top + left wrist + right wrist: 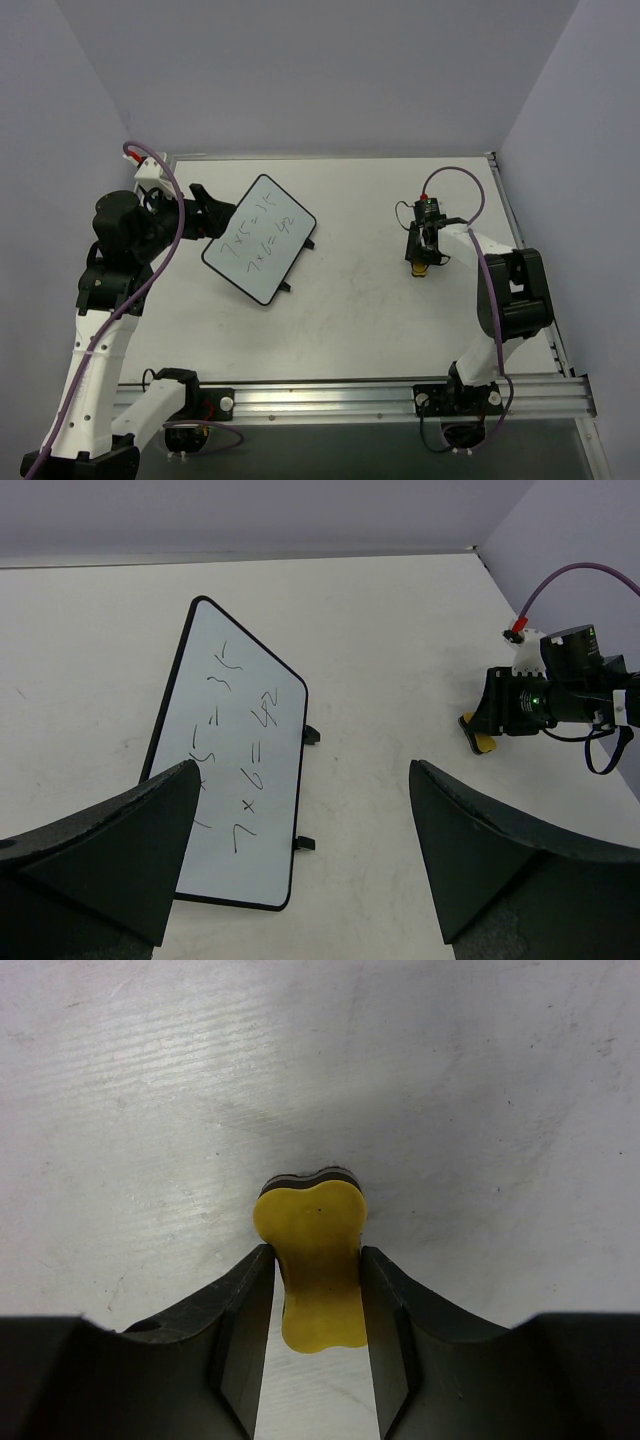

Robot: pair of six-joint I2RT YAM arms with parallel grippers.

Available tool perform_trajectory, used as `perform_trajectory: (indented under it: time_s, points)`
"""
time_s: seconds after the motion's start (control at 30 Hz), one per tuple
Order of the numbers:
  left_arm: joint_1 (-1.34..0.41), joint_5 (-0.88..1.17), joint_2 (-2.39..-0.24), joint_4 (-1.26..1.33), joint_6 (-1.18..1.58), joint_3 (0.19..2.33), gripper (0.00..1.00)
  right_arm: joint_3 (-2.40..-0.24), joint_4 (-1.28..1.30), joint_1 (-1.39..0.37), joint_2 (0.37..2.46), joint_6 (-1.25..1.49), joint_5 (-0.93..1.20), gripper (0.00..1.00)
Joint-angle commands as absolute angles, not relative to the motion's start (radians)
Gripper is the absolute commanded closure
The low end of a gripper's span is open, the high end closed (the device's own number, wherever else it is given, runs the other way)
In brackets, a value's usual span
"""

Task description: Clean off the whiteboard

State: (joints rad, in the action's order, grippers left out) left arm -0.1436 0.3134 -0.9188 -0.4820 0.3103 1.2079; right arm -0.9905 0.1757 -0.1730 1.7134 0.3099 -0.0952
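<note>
The board [255, 275] lies on the left half of the table [360, 330]. Its long axis is set diagonally, from near-left to far-right, and two lines of sums [262, 238] run along that axis. Its two feet [310, 243] stick out from the long edge that faces right. The eraser [420, 268] is well apart from it on the right half of the table, so the board lies to the left of the tool that has to wipe it. The coming move looks like a carry leftward across open table, and you will likely want the strokes to follow that diagonal. Your right gripper [316, 1265] is pinching the eraser, one finger pressed against each side and the yellow face turned up toward the wrist camera. Your left gripper [302, 767] is the nearer of the two, just beside the board's far-left edge, with its fingers spread wide and holding nothing. The top view gives you the gap between eraser and board and the board's angle, but it shows little of the grip. The right wrist view shows the pinch plainly and no board at all. The left wrist view looks along the board toward the eraser. One finger overlaps the board's near corner there, and you cannot tell from it whether they touch.
</note>
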Motion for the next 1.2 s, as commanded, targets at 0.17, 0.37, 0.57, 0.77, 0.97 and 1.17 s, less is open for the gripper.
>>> perform_trajectory:
  time_s: [0.17,0.37,0.57,0.77,0.97,1.17]
  points:
    - [-0.152,0.307,-0.914,-0.448,0.296,1.218,0.06,-0.969,0.178,-0.186,1.732,0.307,-0.090,0.68]
    - [-0.152,0.302,-0.917,-0.448,0.298,1.216,0.06,-0.966,0.175,-0.187,1.735,0.310,-0.086,0.74]
    - [-0.152,0.298,-0.922,-0.449,0.296,1.216,0.06,-0.962,0.169,-0.189,1.735,0.310,-0.081,0.80]
    - [-0.152,0.281,-0.933,-0.454,0.298,1.210,0.06,-0.989,0.186,-0.187,1.700,0.316,-0.071,0.85]
    - [-0.150,0.226,-0.963,-0.474,0.308,1.215,0.06,-1.032,0.195,-0.209,1.654,0.325,-0.037,0.86]
    - [-0.149,0.103,-1.000,-0.505,0.316,1.223,0.06,-1.080,0.176,-0.261,1.608,0.351,0.012,0.87]
